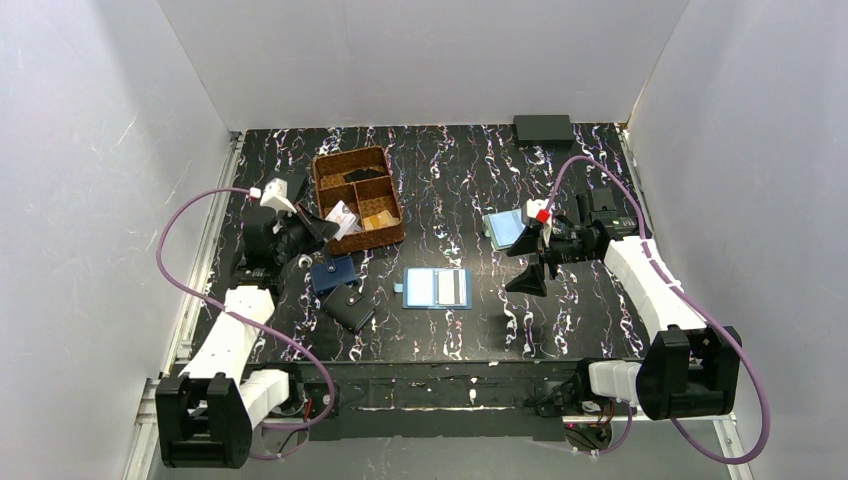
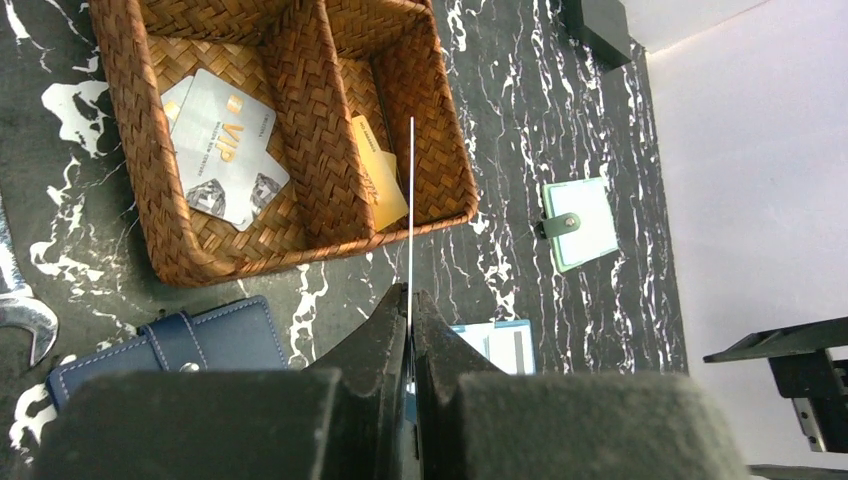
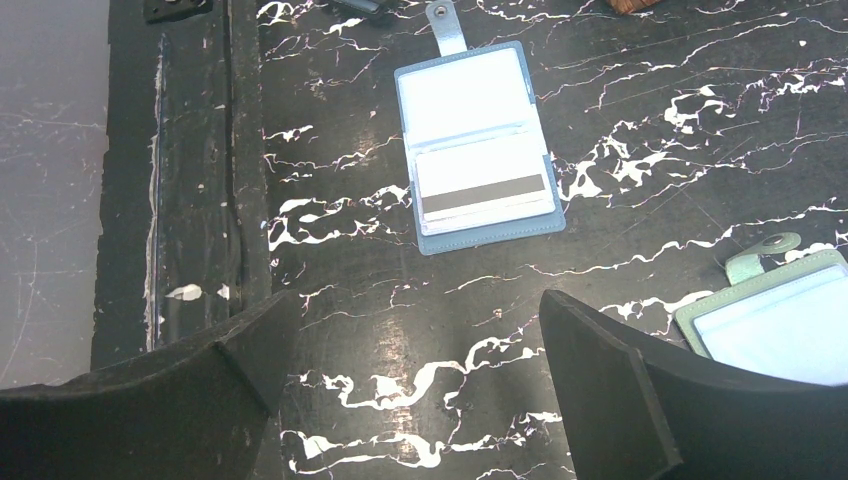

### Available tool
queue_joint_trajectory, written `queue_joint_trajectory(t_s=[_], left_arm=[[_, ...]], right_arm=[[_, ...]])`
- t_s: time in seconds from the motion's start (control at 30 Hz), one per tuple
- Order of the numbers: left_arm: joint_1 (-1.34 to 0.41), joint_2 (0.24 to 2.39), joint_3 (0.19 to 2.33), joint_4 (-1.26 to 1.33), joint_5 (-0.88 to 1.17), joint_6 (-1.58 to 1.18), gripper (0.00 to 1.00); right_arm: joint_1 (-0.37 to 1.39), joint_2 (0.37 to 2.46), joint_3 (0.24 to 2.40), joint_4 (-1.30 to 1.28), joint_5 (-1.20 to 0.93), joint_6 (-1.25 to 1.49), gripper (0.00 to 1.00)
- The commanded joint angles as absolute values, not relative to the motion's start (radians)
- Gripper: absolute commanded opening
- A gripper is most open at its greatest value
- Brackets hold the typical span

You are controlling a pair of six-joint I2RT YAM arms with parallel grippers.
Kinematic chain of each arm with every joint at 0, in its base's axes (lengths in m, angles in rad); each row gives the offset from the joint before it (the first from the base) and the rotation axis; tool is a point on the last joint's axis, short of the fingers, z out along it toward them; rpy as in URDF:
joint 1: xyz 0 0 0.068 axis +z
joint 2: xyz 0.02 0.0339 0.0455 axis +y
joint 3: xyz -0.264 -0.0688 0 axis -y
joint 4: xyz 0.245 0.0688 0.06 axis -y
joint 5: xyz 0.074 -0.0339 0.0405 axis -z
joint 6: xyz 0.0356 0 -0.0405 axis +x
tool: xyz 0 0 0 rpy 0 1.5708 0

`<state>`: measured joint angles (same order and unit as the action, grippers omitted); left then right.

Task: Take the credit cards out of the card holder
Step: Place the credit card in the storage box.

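Blue holder (image 3: 425,243) is lying open on the table (image 3: 660,130), striped card (image 3: 485,196) inside. Right gripper (image 3: 418,305) is hovering nearby, jaws wide. Left gripper (image 2: 410,300) is pinching a card (image 2: 411,200) at the basket (image 2: 150,190).

Diffuse overhead light; I note soft shadows on the table (image 1: 470,200), glare at its near edge, blurred wrist-view foregrounds.

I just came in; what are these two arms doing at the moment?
The left gripper is shut on a credit card, held edge-on close to the wicker basket, where other cards already lie. The blue card holder lies open on the table, one striped card in its pocket. The right gripper hangs open beside it.
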<state>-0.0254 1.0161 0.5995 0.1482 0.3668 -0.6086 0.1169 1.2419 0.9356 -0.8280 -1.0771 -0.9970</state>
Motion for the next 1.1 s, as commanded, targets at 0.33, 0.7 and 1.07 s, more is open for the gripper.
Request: queue_joint_trajectory(t_s=[0.33, 0.7, 1.07], left_arm=[[0.045, 1.143, 0.693, 0.199, 0.458, -0.637, 0.00], [0.065, 1.325, 0.789, 0.198, 0.421, -0.651, 0.00], [0.068, 1.538, 0.902, 0.188, 0.429, -0.696, 0.00]], right_arm=[[0.109, 1.218, 0.958, -0.818, -1.112, -0.996, 0.98], [0.109, 1.216, 0.959, -0.819, -1.112, -0.998, 0.98], [0.107, 1.212, 0.961, -0.822, -1.114, -1.000, 0.98]])
